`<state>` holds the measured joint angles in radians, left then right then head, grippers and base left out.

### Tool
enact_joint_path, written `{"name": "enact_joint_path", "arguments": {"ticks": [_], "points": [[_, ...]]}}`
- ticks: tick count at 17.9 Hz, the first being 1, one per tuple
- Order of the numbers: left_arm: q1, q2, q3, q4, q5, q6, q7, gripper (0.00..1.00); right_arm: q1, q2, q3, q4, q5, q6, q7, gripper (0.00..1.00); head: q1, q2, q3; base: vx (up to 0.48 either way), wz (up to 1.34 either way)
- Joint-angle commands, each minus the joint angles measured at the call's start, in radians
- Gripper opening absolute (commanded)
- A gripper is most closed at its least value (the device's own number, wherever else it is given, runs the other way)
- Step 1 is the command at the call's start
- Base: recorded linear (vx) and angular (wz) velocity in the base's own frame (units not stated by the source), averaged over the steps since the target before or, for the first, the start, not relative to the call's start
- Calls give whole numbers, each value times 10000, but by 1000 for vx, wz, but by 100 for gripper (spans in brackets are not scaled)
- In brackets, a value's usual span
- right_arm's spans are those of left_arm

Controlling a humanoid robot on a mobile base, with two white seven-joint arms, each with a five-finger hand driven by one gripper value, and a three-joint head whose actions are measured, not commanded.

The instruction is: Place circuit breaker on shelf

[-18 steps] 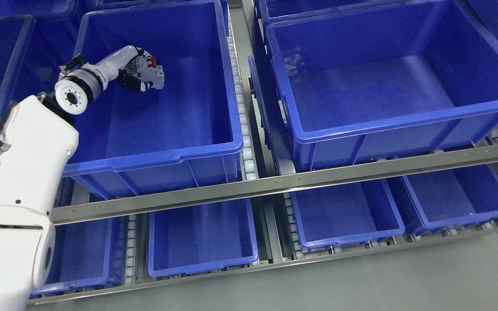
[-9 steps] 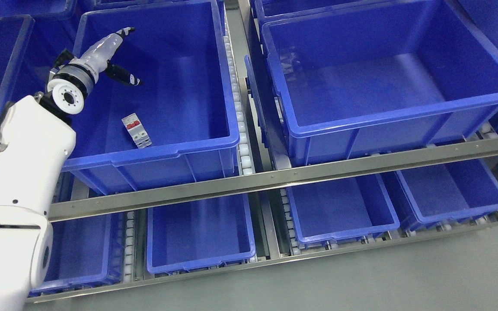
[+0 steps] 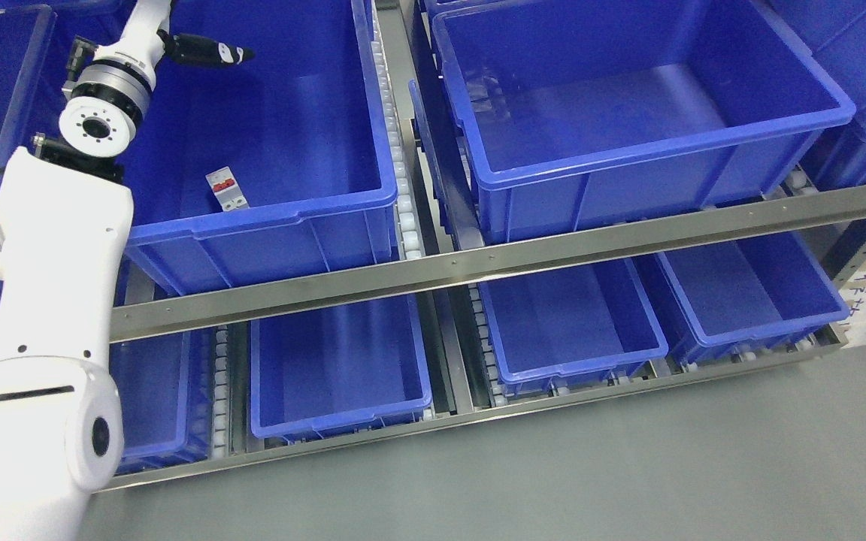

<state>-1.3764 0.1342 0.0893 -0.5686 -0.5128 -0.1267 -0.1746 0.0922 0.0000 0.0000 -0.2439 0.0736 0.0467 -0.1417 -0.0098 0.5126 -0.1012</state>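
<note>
The whole view has shifted with the camera. The left hand [image 3: 177, 41] has risen higher, partly cut off at the top edge, fingers [image 3: 211, 54] spread and empty. The circuit breaker [image 3: 225, 188] lies in the blue bin [image 3: 267, 218], well below the fingers, where it landed.

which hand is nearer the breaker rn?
Left. The left hand hangs above the circuit breaker, which lies apart from it on the bin floor. The right hand isn't in view.

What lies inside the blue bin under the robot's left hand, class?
Inside the blue bin lies one circuit breaker on the floor near the front wall. The left hand hovers above it, empty. The robot's arm covers the bin's left edge.
</note>
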Motion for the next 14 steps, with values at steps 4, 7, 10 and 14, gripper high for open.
{"name": "enact_joint_path", "arguments": {"ticks": [4,7,10,14], "points": [[3053,-1167,3527,-7791,2212,2230,657,100,-2,-175,199,0,0,331,51,100,0,0,0,-91,-117],[4540,-1167,2867,-9145,2367,2433,672,100,-2,-175,199,0,0,331,67,100,0,0,0,-26,-140],[5126,-1167,2850,-9759,2367,2418,642,100,-2,-175,199,0,0,331,51,100,0,0,0,-4,-29],[5480,-1167,2835,-10099,2367,2418,611,100,-2,-175,199,0,0,316,67,100,0,0,0,11,49]]}}
